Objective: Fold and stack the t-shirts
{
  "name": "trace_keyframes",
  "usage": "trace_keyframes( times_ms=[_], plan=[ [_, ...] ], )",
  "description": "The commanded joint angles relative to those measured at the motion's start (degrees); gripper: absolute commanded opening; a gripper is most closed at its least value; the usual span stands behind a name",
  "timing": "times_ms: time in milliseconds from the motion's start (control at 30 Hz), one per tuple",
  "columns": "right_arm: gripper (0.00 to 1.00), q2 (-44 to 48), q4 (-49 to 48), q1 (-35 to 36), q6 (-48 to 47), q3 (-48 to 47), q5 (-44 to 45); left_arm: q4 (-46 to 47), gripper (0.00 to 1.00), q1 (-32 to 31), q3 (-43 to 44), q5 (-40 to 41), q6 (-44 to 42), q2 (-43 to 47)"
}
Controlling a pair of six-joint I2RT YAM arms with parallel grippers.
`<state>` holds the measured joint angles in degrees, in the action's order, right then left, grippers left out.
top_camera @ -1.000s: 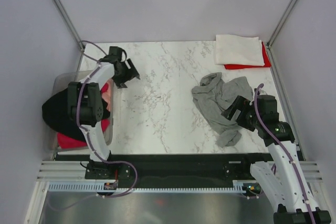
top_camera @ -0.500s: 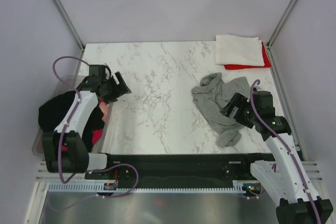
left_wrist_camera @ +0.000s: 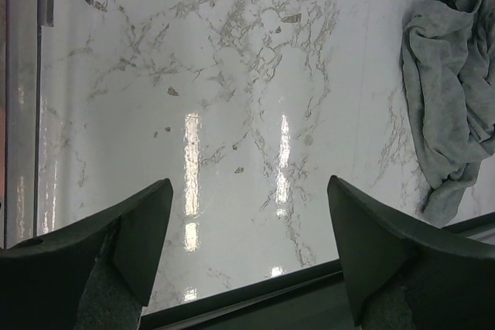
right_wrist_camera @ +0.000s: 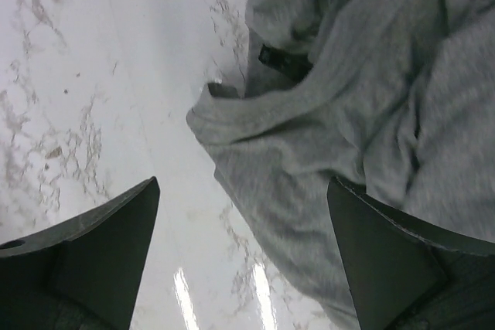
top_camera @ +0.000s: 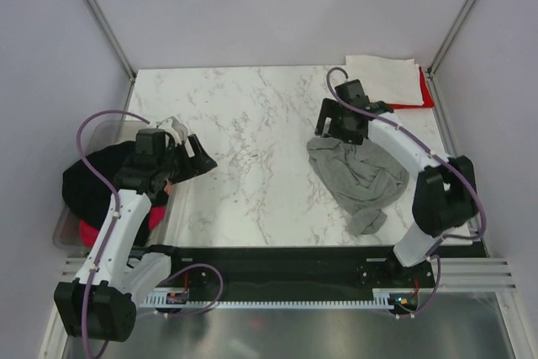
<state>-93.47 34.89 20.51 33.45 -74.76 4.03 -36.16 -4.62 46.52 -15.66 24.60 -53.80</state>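
Observation:
A crumpled heather grey t-shirt (top_camera: 361, 178) lies on the right half of the marble table (top_camera: 252, 124). My right gripper (top_camera: 332, 129) is open and empty, hovering over the shirt's far left edge. In the right wrist view, its gripper (right_wrist_camera: 244, 185) frames the grey cloth (right_wrist_camera: 348, 113), which has a small black neck label (right_wrist_camera: 282, 59). My left gripper (top_camera: 197, 161) is open and empty over the table's left side. In the left wrist view, its gripper (left_wrist_camera: 249, 187) shows bare marble, with the grey shirt (left_wrist_camera: 452, 90) far right. A folded white shirt (top_camera: 382, 77) lies on a red one (top_camera: 426, 94) at the back right.
A clear plastic tub (top_camera: 63, 224) stands on the table's left end, holding a black shirt (top_camera: 92, 182) and red cloth (top_camera: 84, 231). Its wall shows in the left wrist view (left_wrist_camera: 23, 75). Grey walls and metal posts bound the table. A black rail (top_camera: 286, 262) runs along the near edge.
My right arm has swung from the near right side of the grey shirt to its far left edge. My left gripper has moved nearer and higher, still by the tub.

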Motion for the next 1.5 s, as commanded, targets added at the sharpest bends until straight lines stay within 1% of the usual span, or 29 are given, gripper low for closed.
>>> trace_keyframes(
  times_ms=[0,67,133,233,267,333,367,400,467,500,533,633,667,733,767,833,867,900,933,967,1033,1067,1100,1133,1200,1333,1400,1433,1467],
  plan=[
    [0.97,-8.99,0.87,1.72,-1.55,-8.28,5.19,1.53,0.88,0.14,0.06,-2.7,-2.98,-1.65],
    [0.97,-14.6,2.28,2.34,-1.63,-12.31,6.24,1.45,0.87,0.14,0.32,-3.32,-3.24,-2.62],
    [0.96,-17.17,2.28,2.69,-1.72,-13.74,7.13,1.45,0.87,0.14,0.41,-3.76,-3.24,-2.98],
    [0.91,-21.57,2.81,3.22,-2.51,-16.37,8.53,1.53,0.87,0.14,0.24,-4.03,-3.33,-2.54],
    [0.88,-23.23,3.16,3.39,-2.69,-17.16,8.54,1.53,0.87,0.14,0.24,-3.94,-3.33,-2.36],
    [0.73,-24.38,3.07,3.57,-3.3,-17.78,8.27,1.53,0.87,0.14,0.23,-4.03,-3.16,-2.36],
    [0.52,-25.26,3.07,4.0,-3.48,-18.4,8.19,1.53,0.87,0.14,0.24,-4.03,-3.24,-2.45],
    [0.39,-25.44,3.07,4.18,-3.83,-18.66,7.92,1.53,0.87,0.14,0.15,-3.94,-3.24,-2.36],
    [0.18,-24.75,4.56,5.75,-4.1,-20.06,9.05,1.53,0.87,0.14,0.06,-4.03,-3.15,-2.54],
    [0.04,-24.05,5.09,6.46,-4.1,-20.51,10.02,1.53,0.87,0.14,0.15,-3.94,-3.24,-2.54],
    [0.0,-23.17,5.97,7.43,-4.18,-21.21,10.64,1.53,0.87,0.14,0.15,-3.68,-3.16,-2.71],
    [0.0,-18.69,11.06,13.66,-3.83,-25.68,11.26,1.62,0.87,0.14,0.06,-3.15,-3.15,-2.62],
    [0.0,-16.68,14.9,18.03,-3.83,-29.61,11.96,1.53,0.86,0.14,-0.03,-2.89,-3.07,-2.36],
    [0.0,-15.08,18.61,22.62,-3.75,-34.11,12.31,1.36,0.86,0.14,0.06,-1.92,-2.98,-1.92],
    [0.0,-13.42,20.81,26.56,-3.57,-37.7,12.4,1.27,0.86,0.14,0.06,-1.48,-2.89,-1.23],
    [0.0,-11.66,20.66,28.96,-4.97,-39.49,8.47,1.18,0.87,0.14,-0.03,-0.34,-2.72,-0.52],
    [0.0,-9.56,17.78,29.58,-6.11,-38.1,1.92,1.18,0.87,0.14,-0.12,-0.07,-2.63,-0.25],
    [0.05,-8.23,15.32,29.5,-8.55,-36.09,-0.49,1.18,0.87,0.14,-0.03,0.28,-2.63,0.01],
    [0.34,-7.0,12.94,29.58,-9.88,-33.28,-0.78,1.09,0.87,0.14,-0.03,0.37,-2.54,0.01],
    [0.98,-5.51,12.05,29.06,-9.98,-28.12,7.4,1.09,0.88,0.14,-0.03,0.54,-2.54,-0.08],
    [0.98,-6.02,15.27,26.17,-7.72,-23.53,11.69,1.01,0.88,0.14,-0.03,0.81,-2.45,-0.78],
    [0.98,-5.67,18.34,22.42,-7.0,-21.41,11.26,0.92,0.88,0.14,-0.03,0.81,-2.54,-1.21],
    [0.98,-4.28,17.5,21.25,-6.21,-18.35,10.65,0.66,0.88,0.14,0.15,0.72,-2.45,-1.48],
    [0.98,0.96,15.66,20.45,-4.81,-10.83,10.91,0.57,0.88,0.14,0.15,0.81,-2.54,-1.83],
    [0.98,7.04,9.68,20.44,-2.88,-4.02,10.47,0.48,0.88,0.14,0.15,1.07,-2.28,-2.1],
    [0.98,20.22,5.37,20.79,4.15,12.48,6.62,0.3,0.86,-0.12,-0.03,1.07,-1.57,-2.1],
    [0.94,22.44,4.04,21.58,7.66,17.17,5.64,-0.13,0.82,-1.61,-0.29,2.2,-0.53,-1.22],
    [0.91,24.37,2.82,23.41,8.81,21.37,5.11,-0.48,0.81,-2.84,-0.12,3.08,0.0,-0.7],
    [0.9,25.26,1.77,24.56,11.52,23.41,4.85,-0.84,0.81,-4.41,-0.38,6.49,0.71,0.87]
  ],
)
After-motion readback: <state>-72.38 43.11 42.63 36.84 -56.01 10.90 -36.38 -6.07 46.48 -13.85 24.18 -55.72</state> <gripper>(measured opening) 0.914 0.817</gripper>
